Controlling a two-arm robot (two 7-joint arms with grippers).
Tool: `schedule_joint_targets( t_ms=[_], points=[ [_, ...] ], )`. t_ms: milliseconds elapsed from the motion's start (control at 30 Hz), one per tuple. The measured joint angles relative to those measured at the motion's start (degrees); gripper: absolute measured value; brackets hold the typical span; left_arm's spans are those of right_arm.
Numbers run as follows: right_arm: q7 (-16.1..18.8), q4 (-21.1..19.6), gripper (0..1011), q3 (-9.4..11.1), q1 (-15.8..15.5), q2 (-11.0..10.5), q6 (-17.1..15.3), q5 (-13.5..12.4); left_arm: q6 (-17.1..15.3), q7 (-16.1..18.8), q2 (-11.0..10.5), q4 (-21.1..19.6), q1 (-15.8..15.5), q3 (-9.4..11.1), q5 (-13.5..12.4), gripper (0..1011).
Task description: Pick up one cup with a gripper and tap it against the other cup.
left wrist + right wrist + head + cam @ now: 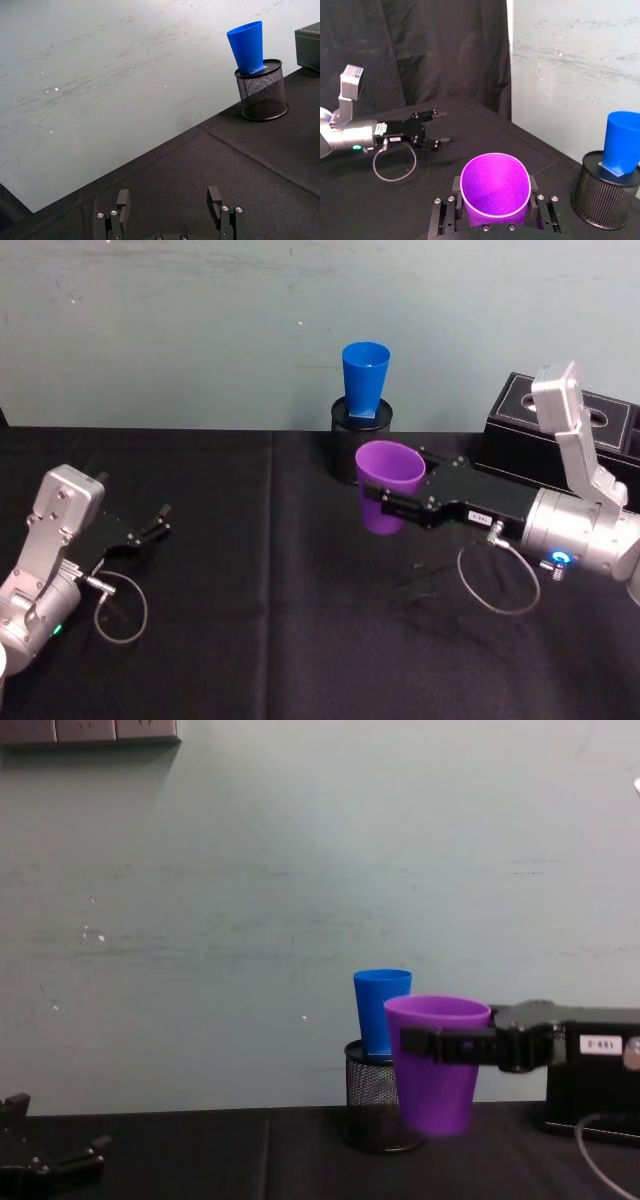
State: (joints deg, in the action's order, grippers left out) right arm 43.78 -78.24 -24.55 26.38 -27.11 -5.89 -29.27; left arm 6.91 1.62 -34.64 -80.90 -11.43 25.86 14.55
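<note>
Table (250, 640): black cloth.
Black box (520, 420): back right, partly behind the arm.
Right gripper (385, 506): clamped on the purple cup (388, 485), held upright, apparently clear of the cloth.
Left gripper (155, 523): fingers spread, idle at left.
Blue cup (365, 380): standing on the mesh pen holder (261, 92), behind the purple one; gap between them unclear.

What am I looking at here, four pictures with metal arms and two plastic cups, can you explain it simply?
It is a two-armed robot, seen by four of its own cameras: one on its head looking down, one on its chest looking across the table, and one on each wrist. The right hand is shut on a purple cup, held upright above the black table. Behind it a blue cup stands on top of a black mesh pen holder. A black box sits at the back right. The left hand rests open and idle at the table's left.
</note>
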Motion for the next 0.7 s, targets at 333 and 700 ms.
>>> schedule_joint_targets(
  t_ms=[333, 700],
  points=[
    [0.06, 1.89, 728, -1.70, -0.59, -0.47, 3.31, -0.23, 0.00, 0.00, 0.00, 0.00, 0.00, 0.00, 0.00, 1011],
    [-0.80, 4.10, 728, -3.87, -0.60, -0.80, 6.48, 0.52, 0.00, 0.00, 0.00, 0.00, 0.00, 0.00, 0.00, 1011]
  ],
)
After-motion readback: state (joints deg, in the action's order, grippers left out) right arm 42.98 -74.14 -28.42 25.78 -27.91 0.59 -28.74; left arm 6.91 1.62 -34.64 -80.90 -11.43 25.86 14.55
